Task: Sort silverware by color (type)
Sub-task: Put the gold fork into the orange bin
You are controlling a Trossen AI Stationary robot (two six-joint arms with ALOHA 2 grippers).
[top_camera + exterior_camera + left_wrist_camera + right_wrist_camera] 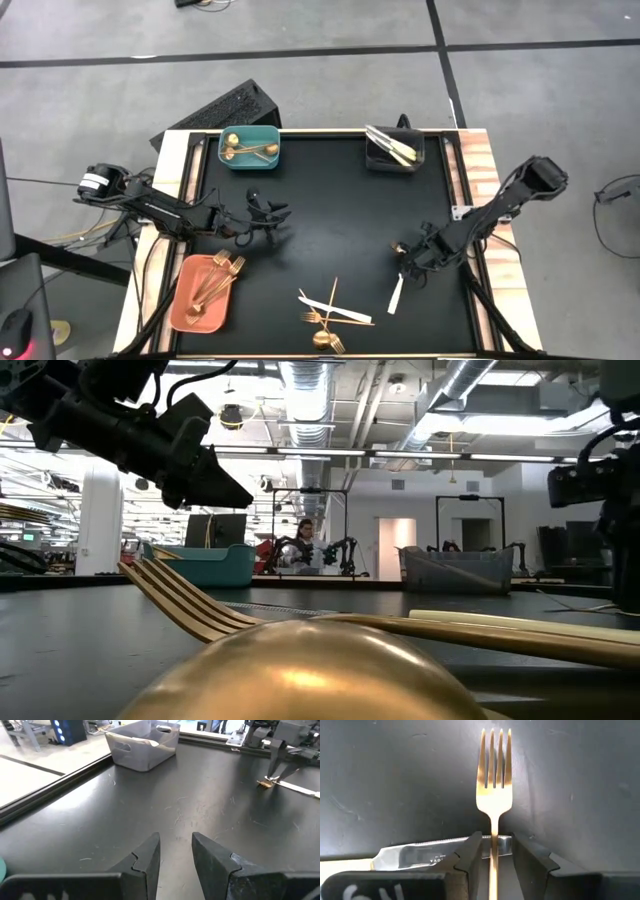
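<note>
My right gripper [405, 262] stands over the table's near right part, pointing down, open around a gold fork [493, 785]. A white knife [396, 296] lies on the table just under it and crosses behind the fingers in the right wrist view [420, 855]. My left gripper [272, 215] hangs open and holds nothing left of the table's middle, above bare black mat [176, 840]. More silverware lies in a small pile [330, 312] at the near edge: gold forks, a thin stick, a white knife and a spoon [300, 670]. My right gripper has the fork's handle [494, 827], just behind the neck, between its two fingers [496, 837]. It comes from above, pointing down, and the handle runs back along the fingers. The tines reach past the fingertips toward the table [265, 782]; whether they touch it, I cannot tell.
Gold spoons lie in the teal bin [250, 148] at the far left. White knives fill the dark bin [393, 150] at the far right. Gold forks lie in the salmon bin [200, 292] at the near left. Bare mat lies between the arms. A person sits in the room beyond [303, 540].
</note>
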